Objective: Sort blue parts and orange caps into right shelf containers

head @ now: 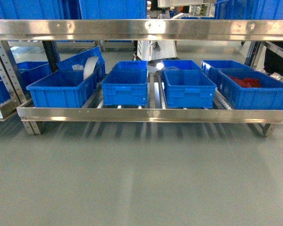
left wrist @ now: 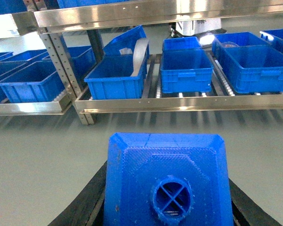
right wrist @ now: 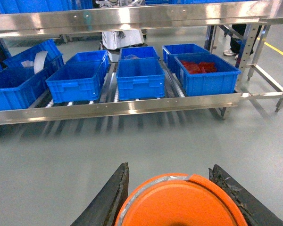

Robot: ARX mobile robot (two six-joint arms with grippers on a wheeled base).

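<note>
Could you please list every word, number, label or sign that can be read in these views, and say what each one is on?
None can be read in any view.
The orange cap in the right gripper shows only its plain end; its side is out of view.
The blue part in the left gripper bears moulded texture, no lettering.
The blue crates and steel shelf rail show no legible marks.

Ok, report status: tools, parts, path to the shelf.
Left tool shut on blue part. Right tool shut on orange cap. Crates ahead, floor between unobstructed.
</note>
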